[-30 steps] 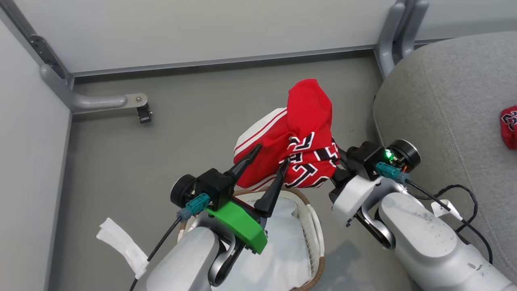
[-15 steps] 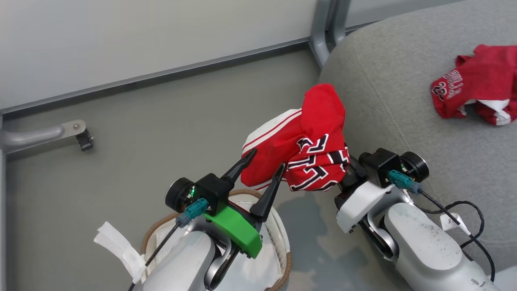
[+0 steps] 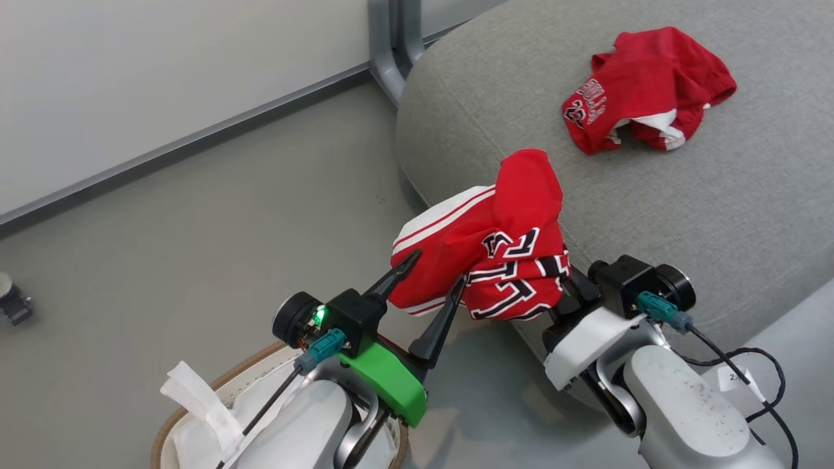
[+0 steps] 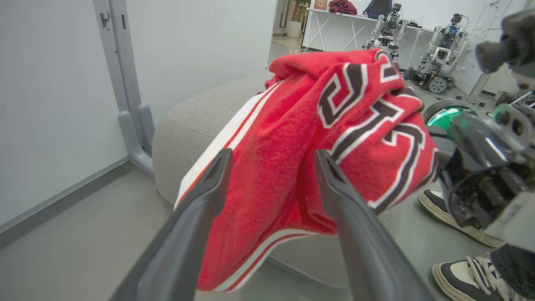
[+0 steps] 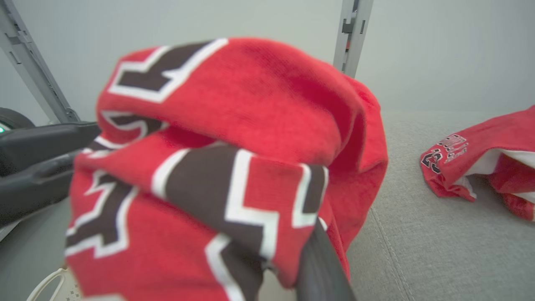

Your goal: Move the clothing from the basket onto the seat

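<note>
My right gripper (image 3: 555,286) is shut on a bunched red garment (image 3: 495,251) with white striped trim and black-and-white lettering; its fingers are buried in the cloth. The garment hangs over the front-left edge of the grey seat (image 3: 684,195). In the right wrist view one dark finger (image 5: 324,271) shows under the cloth (image 5: 234,167). My left gripper (image 3: 440,268) stands open beside the garment, its fingers (image 4: 200,209) framing the cloth (image 4: 292,138) without closing on it. A second red garment (image 3: 645,88) lies crumpled on the seat (image 5: 439,242). The basket (image 3: 251,360) is at the lower left under my left arm.
A white cloth liner (image 3: 195,436) fills the basket. A grey post (image 3: 391,45) stands against the pale wall behind the seat. A small caster (image 3: 13,303) sits on the floor at far left. A person's sneakers (image 4: 459,217) stand near the seat. A black cable (image 3: 749,365) trails by my right arm.
The head camera has swung right, bringing the seat and the second garment fully into view. The held garment has gone from above the basket and floor to over the seat's edge. Both grippers keep their state.
</note>
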### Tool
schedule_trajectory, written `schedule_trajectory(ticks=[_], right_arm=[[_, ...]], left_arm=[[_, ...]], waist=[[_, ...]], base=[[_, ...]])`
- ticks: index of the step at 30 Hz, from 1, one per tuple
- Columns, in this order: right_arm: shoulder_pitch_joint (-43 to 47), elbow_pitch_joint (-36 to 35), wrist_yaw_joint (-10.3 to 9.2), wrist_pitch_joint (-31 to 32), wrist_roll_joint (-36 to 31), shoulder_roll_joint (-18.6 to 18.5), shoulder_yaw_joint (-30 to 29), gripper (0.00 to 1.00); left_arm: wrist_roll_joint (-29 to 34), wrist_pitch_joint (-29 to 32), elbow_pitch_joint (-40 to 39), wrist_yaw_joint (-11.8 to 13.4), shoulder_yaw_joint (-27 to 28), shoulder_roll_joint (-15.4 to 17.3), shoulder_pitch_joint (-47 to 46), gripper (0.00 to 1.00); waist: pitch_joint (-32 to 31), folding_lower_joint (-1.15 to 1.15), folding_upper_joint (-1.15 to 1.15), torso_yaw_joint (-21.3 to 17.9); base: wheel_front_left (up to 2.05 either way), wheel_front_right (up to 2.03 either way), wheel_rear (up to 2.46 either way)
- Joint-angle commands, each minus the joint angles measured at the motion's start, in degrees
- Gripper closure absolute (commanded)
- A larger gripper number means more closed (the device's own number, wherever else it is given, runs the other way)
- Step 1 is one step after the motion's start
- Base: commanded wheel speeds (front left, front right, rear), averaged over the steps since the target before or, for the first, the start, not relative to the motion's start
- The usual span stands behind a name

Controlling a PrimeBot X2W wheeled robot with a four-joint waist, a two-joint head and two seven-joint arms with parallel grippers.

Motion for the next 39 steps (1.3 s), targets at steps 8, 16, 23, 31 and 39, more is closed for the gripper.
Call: schedule_trajectory(ticks=[8,16,23,31,39], right_arm=[[2.0,-2.5,-0.08,-0.3,-1.8,-0.7,-5.4,1.0],[-7.4,-2.7,-0.08,-0.3,-4.7,-4.4,-11.0,1.0],[-20.7,2.4,-0.08,-0.3,-5.2,-11.9,-14.9,1.0],[-33.3,12.6,-0.08,1.7,-7.1,-17.5,-23.4,1.0],[-39.9,24.4,-0.09,2.3,-8.3,-20.5,-33.8,1.0]], left_arm=[[0.0,0.1,0.3,0.0,-2.4,0.6,-1.5,0.0],[0.0,0.1,1.0,0.0,-2.0,3.4,-1.4,0.0],[0.3,0.1,0.8,0.0,-1.6,6.3,-1.3,0.0],[0.0,0.1,-0.9,0.0,-0.6,10.7,-2.5,0.0],[0.5,0.1,-3.3,0.0,-0.4,14.2,-4.0,0.0]], waist=[[2.7,0.0,0.0,-4.7],[6.4,0.0,0.0,-4.9],[10.5,0.0,0.0,-3.1],[16.5,0.0,0.0,-0.8],[22.6,0.0,0.0,2.9]], base=[[0.0,0.0,0.0],[0.0,0.0,0.0],[0.0,0.0,0.0],[0.0,0.0,0.0],[0.0,0.0,0.0]])
